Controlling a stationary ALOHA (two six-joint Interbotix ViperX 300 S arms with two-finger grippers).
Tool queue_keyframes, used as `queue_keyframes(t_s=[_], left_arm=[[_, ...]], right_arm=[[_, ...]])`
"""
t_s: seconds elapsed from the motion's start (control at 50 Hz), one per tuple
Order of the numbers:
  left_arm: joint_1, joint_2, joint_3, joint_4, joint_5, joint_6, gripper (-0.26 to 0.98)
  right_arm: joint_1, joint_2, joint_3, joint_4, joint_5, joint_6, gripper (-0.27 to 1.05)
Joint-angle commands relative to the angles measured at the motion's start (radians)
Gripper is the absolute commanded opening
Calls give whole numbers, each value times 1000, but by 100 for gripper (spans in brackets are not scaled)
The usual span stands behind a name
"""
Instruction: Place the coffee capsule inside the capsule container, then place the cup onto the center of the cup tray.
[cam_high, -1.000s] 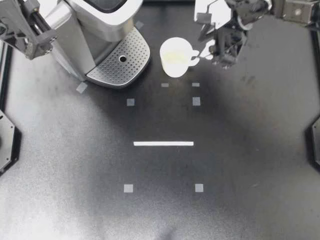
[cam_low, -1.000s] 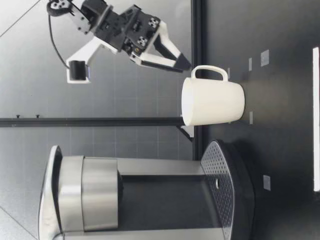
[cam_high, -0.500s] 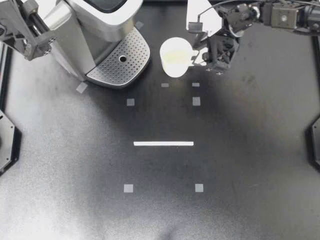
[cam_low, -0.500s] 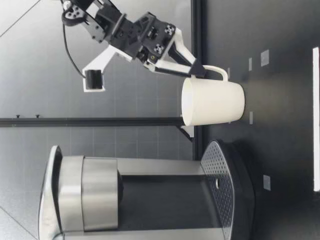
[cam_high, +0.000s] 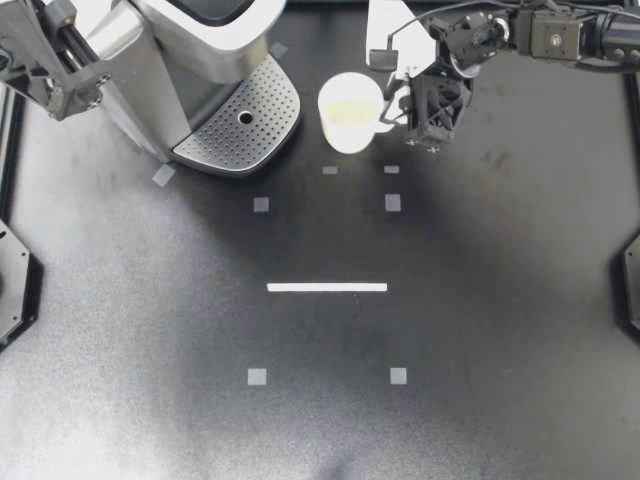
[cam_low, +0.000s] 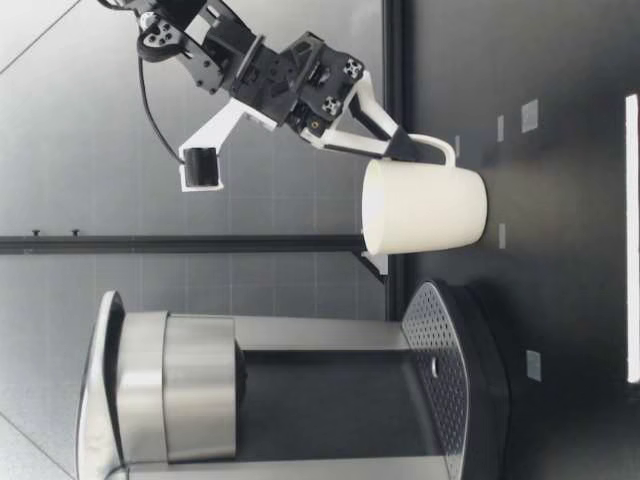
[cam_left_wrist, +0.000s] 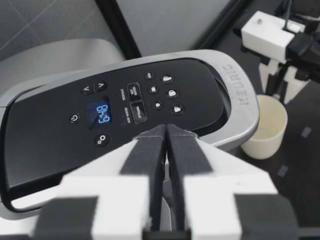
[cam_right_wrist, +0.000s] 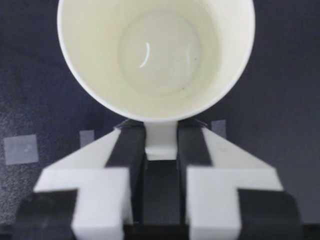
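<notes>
A white cup (cam_high: 349, 113) stands on the black table beside the coffee machine's perforated cup tray (cam_high: 240, 125). My right gripper (cam_high: 403, 107) is shut on the cup's handle (cam_right_wrist: 160, 141), one finger against each side of it. In the low view the cup (cam_low: 425, 207) stands upright on the table, and my right gripper (cam_low: 403, 148) meets the handle near the rim. My left gripper (cam_high: 88, 72) is shut on nothing; it hovers over the machine's control panel (cam_left_wrist: 125, 107). No capsule shows in any view.
The silver coffee machine (cam_high: 185, 50) fills the back left corner. Small tape squares and a white strip (cam_high: 327, 287) mark the middle of the table. The cup (cam_left_wrist: 265, 129) and my right arm's white camera block (cam_left_wrist: 270, 32) show past the machine.
My right gripper has come in onto the cup's handle and closed its fingers around it. The cup has shifted slightly. The left arm has not moved.
</notes>
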Motion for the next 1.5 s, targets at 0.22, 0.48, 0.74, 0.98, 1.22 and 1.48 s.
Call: queue_keyframes(t_s=[0.22,0.48,0.74,0.98,1.22,1.48], left_arm=[[-2,-9,-9,6,-12,-3,12],[-2,-15,-3,5,-26,-6,12],[-2,-34,12,6,-48,-25,12],[-2,-38,26,6,-49,-38,12],[-2,-63,48,6,-49,-40,12],[-2,-78,60,6,-49,-41,12]], right_arm=[[5,-48,-14,5,-18,3,15],[41,-110,-11,35,-34,3,15],[115,-123,-40,57,-87,6,15],[140,-55,-141,75,-103,11,15],[146,37,-241,75,-91,15,15],[147,92,-281,75,-89,15,15]])
